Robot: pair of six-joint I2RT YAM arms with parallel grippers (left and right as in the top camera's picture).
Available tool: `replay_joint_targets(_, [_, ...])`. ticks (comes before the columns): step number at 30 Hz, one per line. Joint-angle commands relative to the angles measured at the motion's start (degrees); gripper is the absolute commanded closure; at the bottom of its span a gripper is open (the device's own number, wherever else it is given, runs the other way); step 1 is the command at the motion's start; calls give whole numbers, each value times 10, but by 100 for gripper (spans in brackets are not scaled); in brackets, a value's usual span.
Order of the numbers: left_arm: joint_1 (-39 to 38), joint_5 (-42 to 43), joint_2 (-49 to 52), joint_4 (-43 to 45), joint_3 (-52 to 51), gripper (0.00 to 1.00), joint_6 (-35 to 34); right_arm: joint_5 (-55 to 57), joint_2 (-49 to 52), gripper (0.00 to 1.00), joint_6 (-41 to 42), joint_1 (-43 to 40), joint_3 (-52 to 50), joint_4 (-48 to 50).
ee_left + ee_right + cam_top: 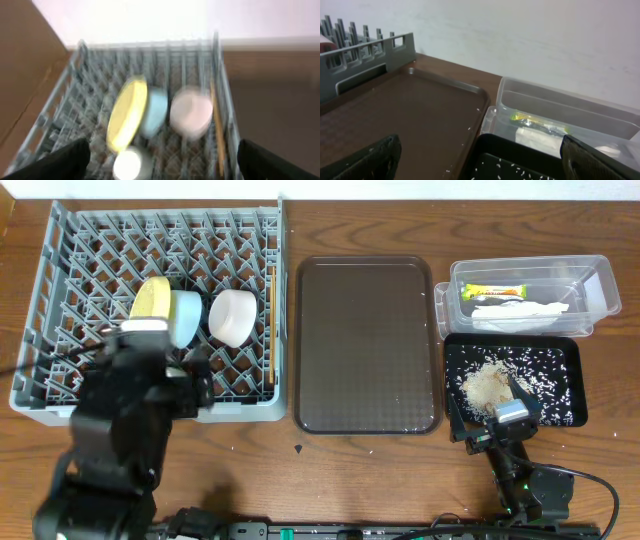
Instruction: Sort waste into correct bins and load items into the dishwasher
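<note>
TABLE SORTED: The left claw hangs open and empty above the near side of a large square grey plastic dish rack on the wooden table, its two dark fingers spread wide at the bottom corners of a blurred wrist view. Propped among the rack's pegs are a round yellow plate, a light blue bowl just beside it and a white bowl to their right; a pair of thin wooden chopsticks lies along the rack's right wall. A flat brown serving tray lies just right of the rack. In the clear rectangular plastic tub lie a small green-and-yellow wrapper packet and a crumpled white paper napkin. Loose whitish-beige rice scraps are heaped and scattered in the flat black rectangular tray. The right claw, also open and holding nothing, sits low at that tray's near edge
</note>
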Motion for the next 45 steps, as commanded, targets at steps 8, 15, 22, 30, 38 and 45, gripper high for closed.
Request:
replay_joint_targets(8, [106,105,-238,391,-395,6,-81,0,-3,1,-6,-3,-1,-3])
replay_joint_targets(15, [106,105,-372,452,-541,6,-81,0,-3,1,-7,-3,-1,-2])
replay_joint_targets(22, [106,104,-455,480,-635,6,-81,0,-3,1,-7,-3,-1,-3])
replay_joint_targets(30, [106,105,-455,525,-706,6,-81,0,-3,1,-6,-3,-1,-3])
replay_joint_targets(38, [106,105,-455,515,-706,6,-81,0,-3,1,-6,-3,-1,-3])
replay_joint_targets(45, [106,105,-453,485,-706,6,-81,0,-3,1,-7,-3,-1,-3])
